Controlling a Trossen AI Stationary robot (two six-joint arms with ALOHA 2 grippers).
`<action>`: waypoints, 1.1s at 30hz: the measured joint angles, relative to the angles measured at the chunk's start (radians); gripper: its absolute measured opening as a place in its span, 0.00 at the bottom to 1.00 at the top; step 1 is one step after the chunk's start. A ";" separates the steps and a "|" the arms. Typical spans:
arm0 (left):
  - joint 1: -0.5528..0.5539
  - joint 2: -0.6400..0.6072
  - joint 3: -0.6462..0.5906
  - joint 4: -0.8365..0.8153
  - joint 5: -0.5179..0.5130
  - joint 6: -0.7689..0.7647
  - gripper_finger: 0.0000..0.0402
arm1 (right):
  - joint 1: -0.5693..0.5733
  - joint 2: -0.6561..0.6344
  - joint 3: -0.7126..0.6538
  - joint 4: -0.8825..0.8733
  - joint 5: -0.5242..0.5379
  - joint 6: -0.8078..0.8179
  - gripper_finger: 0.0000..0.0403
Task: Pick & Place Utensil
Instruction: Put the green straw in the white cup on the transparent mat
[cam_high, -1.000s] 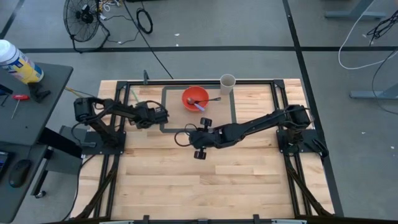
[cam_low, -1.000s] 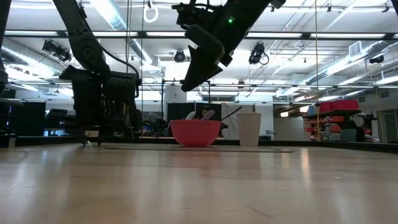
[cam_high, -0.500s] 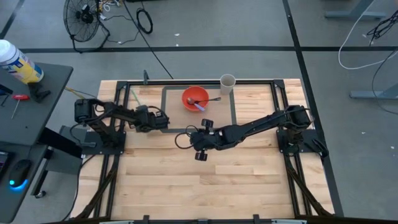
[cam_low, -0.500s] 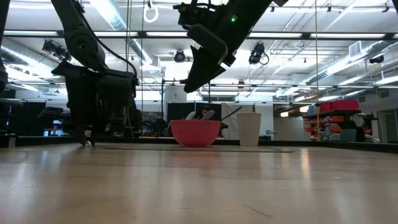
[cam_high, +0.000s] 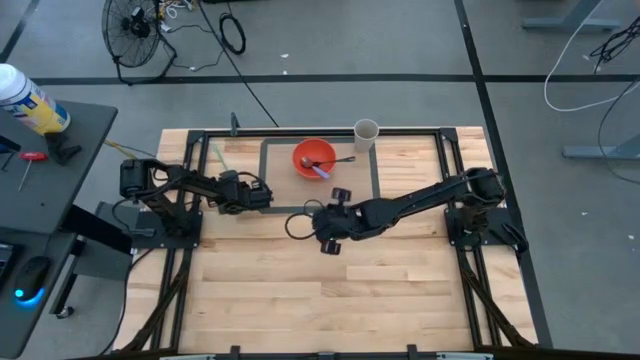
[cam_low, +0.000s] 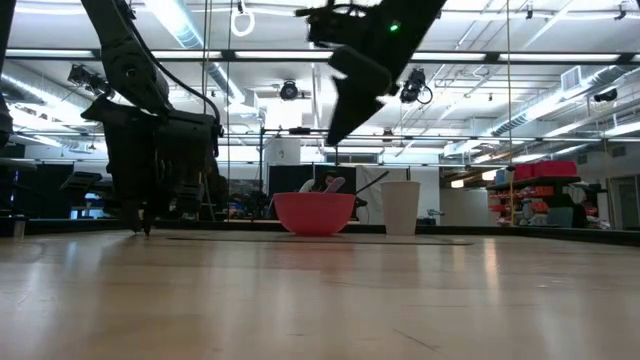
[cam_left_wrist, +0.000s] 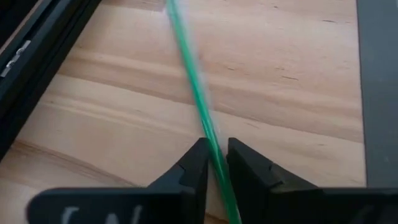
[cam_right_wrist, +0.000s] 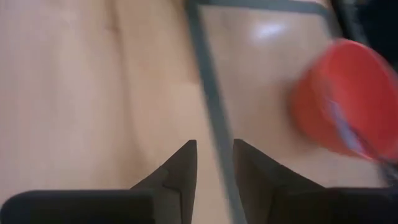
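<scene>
green utensil (cam_left_wrist: 198, 99) lies between the left claw (cam_left_wrist: 215, 163) fingers.

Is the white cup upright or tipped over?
Upright. The white cup stands on its base beside the red bowl, its round mouth facing up.

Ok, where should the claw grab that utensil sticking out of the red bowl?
Grip the handle where it juts past the red bowl's rim, coming from above, pinching across it; its head lies inside the bowl, the cup close alongside.
</scene>
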 joint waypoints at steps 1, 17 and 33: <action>0.000 0.000 0.000 -0.002 0.002 0.001 0.14 | 0.000 -0.016 0.000 -0.039 0.033 0.015 0.27; -0.086 -0.315 -0.003 -0.069 0.022 0.300 0.07 | 0.010 -0.423 -0.471 0.354 0.245 0.023 0.27; -0.396 -0.494 -0.002 0.718 -0.217 1.255 0.02 | -0.103 -0.250 -0.806 1.823 -0.163 -0.080 0.43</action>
